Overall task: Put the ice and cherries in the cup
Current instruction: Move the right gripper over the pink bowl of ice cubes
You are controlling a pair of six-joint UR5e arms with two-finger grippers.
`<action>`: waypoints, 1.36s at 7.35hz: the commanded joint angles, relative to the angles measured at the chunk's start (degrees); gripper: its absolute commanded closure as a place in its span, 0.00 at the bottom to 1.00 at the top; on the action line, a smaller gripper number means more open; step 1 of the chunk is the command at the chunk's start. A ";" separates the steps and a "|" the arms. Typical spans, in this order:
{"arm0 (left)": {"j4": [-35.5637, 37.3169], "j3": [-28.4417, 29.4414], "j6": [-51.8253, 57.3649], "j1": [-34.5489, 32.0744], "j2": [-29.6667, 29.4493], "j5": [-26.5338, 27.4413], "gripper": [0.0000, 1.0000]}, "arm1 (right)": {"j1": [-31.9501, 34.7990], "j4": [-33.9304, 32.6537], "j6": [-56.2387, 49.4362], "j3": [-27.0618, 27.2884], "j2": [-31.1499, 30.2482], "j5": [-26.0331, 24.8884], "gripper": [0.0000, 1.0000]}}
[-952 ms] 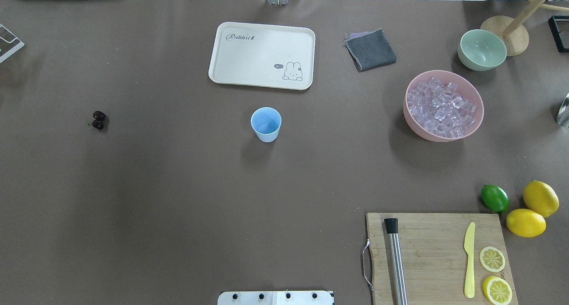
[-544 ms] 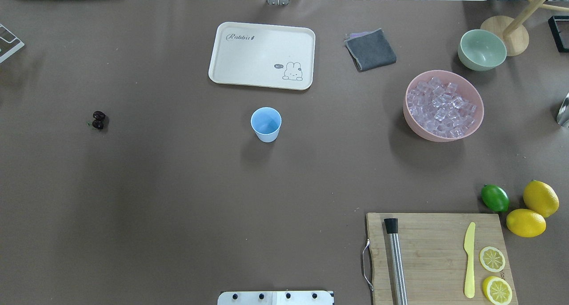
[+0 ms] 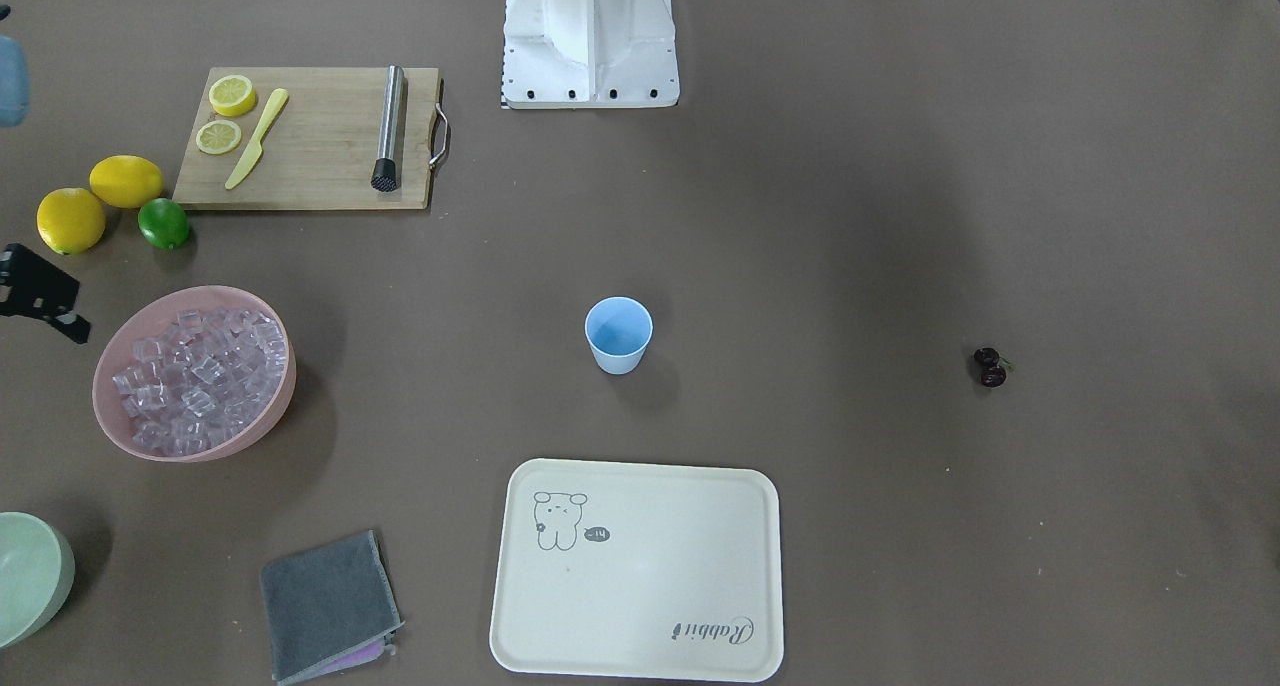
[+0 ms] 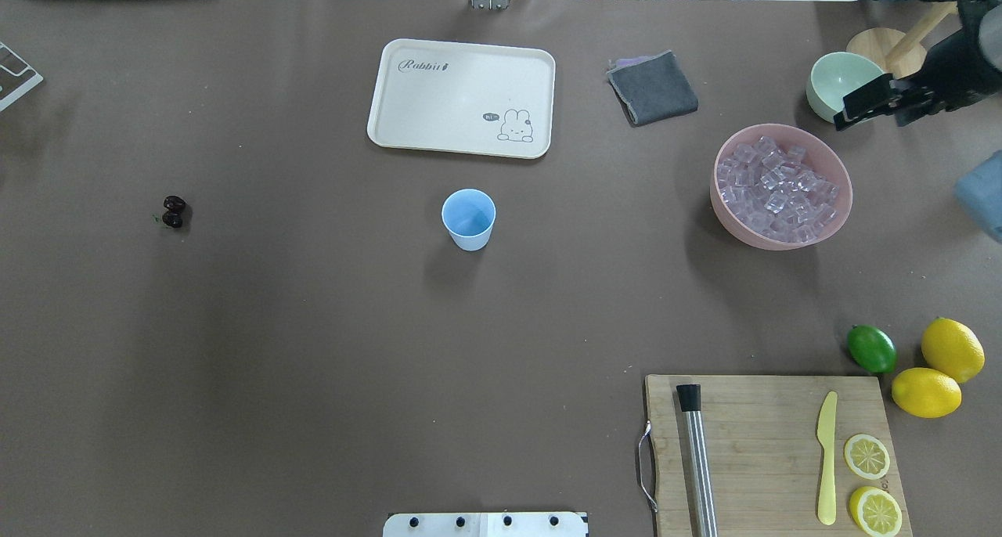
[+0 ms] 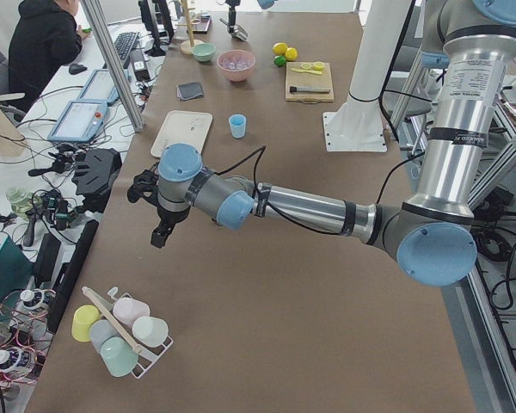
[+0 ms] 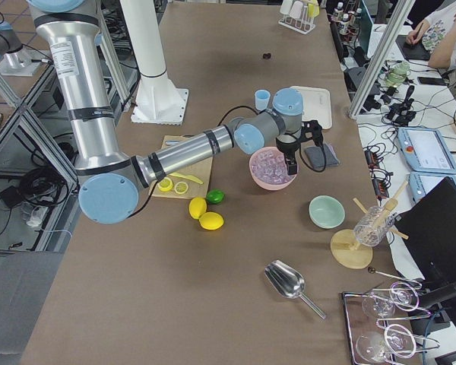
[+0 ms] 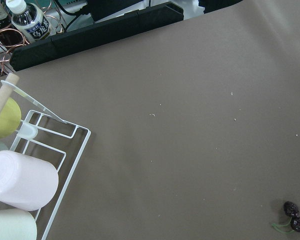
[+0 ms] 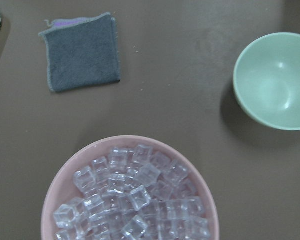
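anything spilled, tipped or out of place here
Nothing stands out. The cup stands upright and empty, the ice is all inside the pink bowl with none spilled, and the cherries lie by themselves, well apart from the cup.

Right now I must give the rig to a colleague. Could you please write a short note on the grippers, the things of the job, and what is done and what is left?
Left gripper: above the table's left end; it is open.
Right gripper: raised near the pink bowl; it is open too.
Cup: upright at mid-table, empty.
Ice: in the pink bowl.
Cherries: on the table, on the robot's left.
Done: nothing yet.
Left: ice into the cup, then the cherries.
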 commanded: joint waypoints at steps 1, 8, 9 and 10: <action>-0.97 -0.09 0.00 0.06 -0.59 0.04 0.02 | -6.72 0.12 2.41 -0.62 0.41 -6.74 0.02; -1.24 1.67 -0.09 0.49 -1.30 0.04 0.02 | -11.05 9.87 3.47 -9.06 1.11 -9.41 0.02; -1.24 2.28 -0.09 1.19 -1.82 0.13 0.02 | -11.14 9.96 4.60 -8.80 1.11 -9.41 0.02; -1.24 3.59 -0.09 1.37 -2.96 0.13 0.02 | -11.75 10.05 5.57 -8.80 1.11 -9.59 0.03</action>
